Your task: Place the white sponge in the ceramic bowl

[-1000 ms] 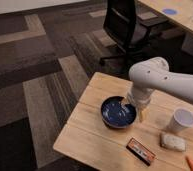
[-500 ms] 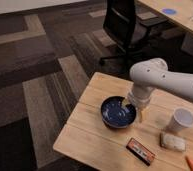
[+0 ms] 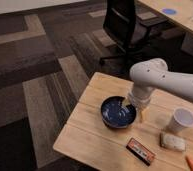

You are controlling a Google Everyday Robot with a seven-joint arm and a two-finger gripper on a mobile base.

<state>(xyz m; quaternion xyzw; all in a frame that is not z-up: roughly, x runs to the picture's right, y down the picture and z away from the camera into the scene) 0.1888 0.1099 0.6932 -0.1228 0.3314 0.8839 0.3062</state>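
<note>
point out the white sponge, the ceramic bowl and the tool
white sponge (image 3: 172,142), camera view, top face
ceramic bowl (image 3: 110,114), camera view, bare inner wall
tool (image 3: 134,110), camera view, tip, over bowl's right rim

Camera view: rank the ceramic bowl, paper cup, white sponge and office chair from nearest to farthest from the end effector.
The end effector hangs at the ceramic bowl's right rim.
1. Ceramic bowl, just below it and to the picture's left.
2. Paper cup and white sponge, both toward the picture's right on the table; too close to call.
3. Office chair, on the floor beyond the table.
</note>
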